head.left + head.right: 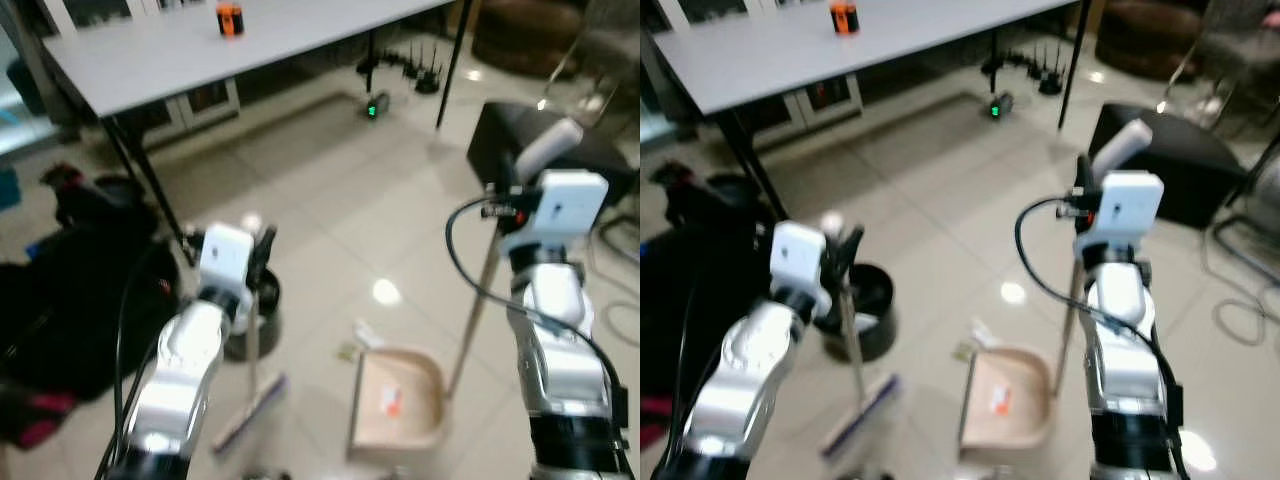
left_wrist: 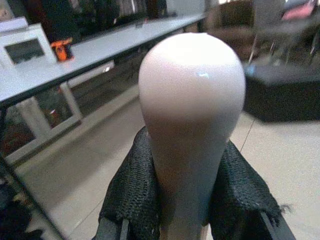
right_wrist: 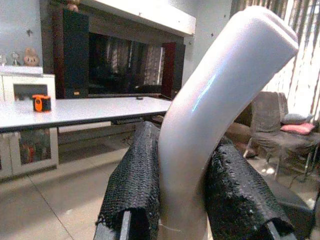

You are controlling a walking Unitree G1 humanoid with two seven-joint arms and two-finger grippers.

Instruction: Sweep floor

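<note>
The broom point(image 1: 250, 400) is placed left of the dustpan point(image 1: 398, 405), the bucket point(image 1: 255, 318) behind it, the table point(image 1: 180, 50) farther back.

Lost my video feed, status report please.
Left gripper shut on broom handle. Right gripper shut on dustpan handle. Dustpan on floor, black bin beside broom.

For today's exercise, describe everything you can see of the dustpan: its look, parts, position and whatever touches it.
The dustpan is a beige, plastic-looking pan resting on the pale tiled floor, its open mouth toward the broom. An orange-and-white scrap lies inside. A long thin handle rises at a slant to a curved white grip, which the right gripper clamps between its black fingers. Small litter lies on the tiles just beyond the pan.
</note>
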